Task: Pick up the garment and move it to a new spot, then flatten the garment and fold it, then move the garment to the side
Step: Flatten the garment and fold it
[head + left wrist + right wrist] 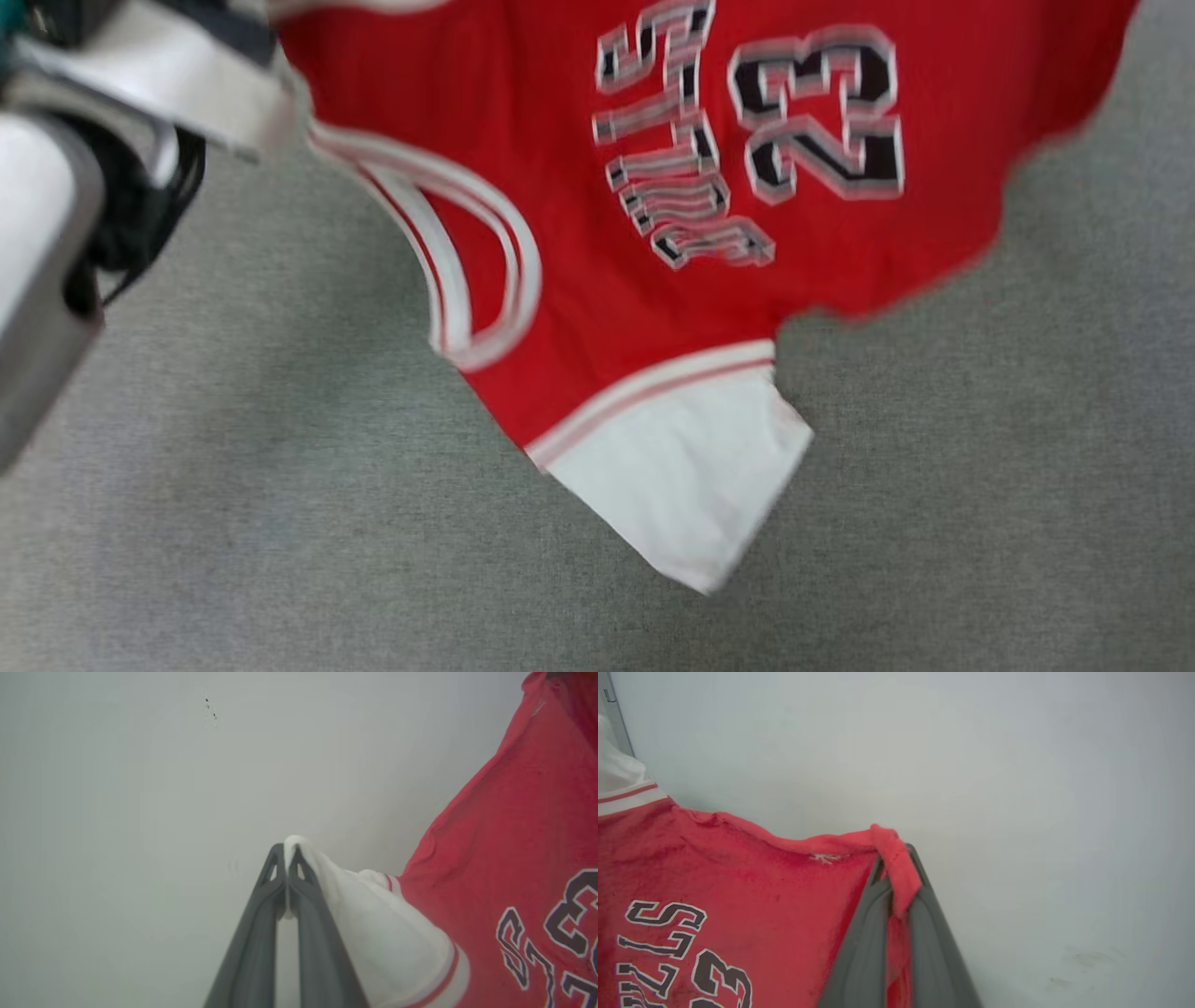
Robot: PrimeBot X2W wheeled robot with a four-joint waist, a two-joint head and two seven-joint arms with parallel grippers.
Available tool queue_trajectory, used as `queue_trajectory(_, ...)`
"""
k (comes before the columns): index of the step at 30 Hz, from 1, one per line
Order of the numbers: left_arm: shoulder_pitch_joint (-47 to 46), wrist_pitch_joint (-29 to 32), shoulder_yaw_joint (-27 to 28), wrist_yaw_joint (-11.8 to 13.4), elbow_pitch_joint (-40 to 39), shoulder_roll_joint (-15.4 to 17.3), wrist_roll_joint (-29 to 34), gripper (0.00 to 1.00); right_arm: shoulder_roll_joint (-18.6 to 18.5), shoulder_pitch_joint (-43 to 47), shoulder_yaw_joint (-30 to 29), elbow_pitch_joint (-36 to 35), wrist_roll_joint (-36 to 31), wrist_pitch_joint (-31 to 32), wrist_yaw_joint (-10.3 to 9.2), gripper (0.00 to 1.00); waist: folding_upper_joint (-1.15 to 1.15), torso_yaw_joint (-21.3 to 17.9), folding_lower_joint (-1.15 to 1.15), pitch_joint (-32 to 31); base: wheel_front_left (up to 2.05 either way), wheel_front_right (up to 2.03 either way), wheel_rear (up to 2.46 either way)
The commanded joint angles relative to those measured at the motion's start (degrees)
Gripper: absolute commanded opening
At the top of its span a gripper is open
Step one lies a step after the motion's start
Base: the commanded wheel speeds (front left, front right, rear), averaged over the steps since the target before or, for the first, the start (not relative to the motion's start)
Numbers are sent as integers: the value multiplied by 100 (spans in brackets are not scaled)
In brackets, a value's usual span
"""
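The grey surface (280, 523) spreads under my head view from 3 o'clock round to 9 o'clock. Over it, from 12 o'clock down past the centre, is the garment (560, 121), red side with print toward me, its picture blurred. My pale left forearm (42, 243) fills the edge at 9 to 10 o'clock. A white sleeve (681, 476) points toward 6 o'clock below striped trim. The striped neck band (467, 261) loops at about 10 o'clock from that sleeve. The black, white-outlined number (822, 112) sits at 1 o'clock, the letters just beside it.

In the left wrist view my left gripper (286, 849) is pinched together on the other white sleeve's edge, red cloth running off toward 3 o'clock. In the right wrist view my right gripper (896, 856) is clamped on a bunched red edge, the cloth trailing toward 9 o'clock.
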Motion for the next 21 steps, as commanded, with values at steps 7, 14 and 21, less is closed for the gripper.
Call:
queue_trajectory(7,-1958,221,130,-525,815,-467,357,0,402,-1583,-31,816,-563,-262,-6,0,0,-36,0,766,0,0,0)
queue_trajectory(14,-3984,130,269,-1025,1979,-920,631,0,496,-3420,321,1886,-1082,-681,-6,0,0,-31,0,1195,0,0,0)
queue_trajectory(21,-4797,-112,261,-1292,2823,-1206,691,0,768,-4105,616,2736,-1130,-1116,-6,0,0,-26,0,1321,0,0,0)
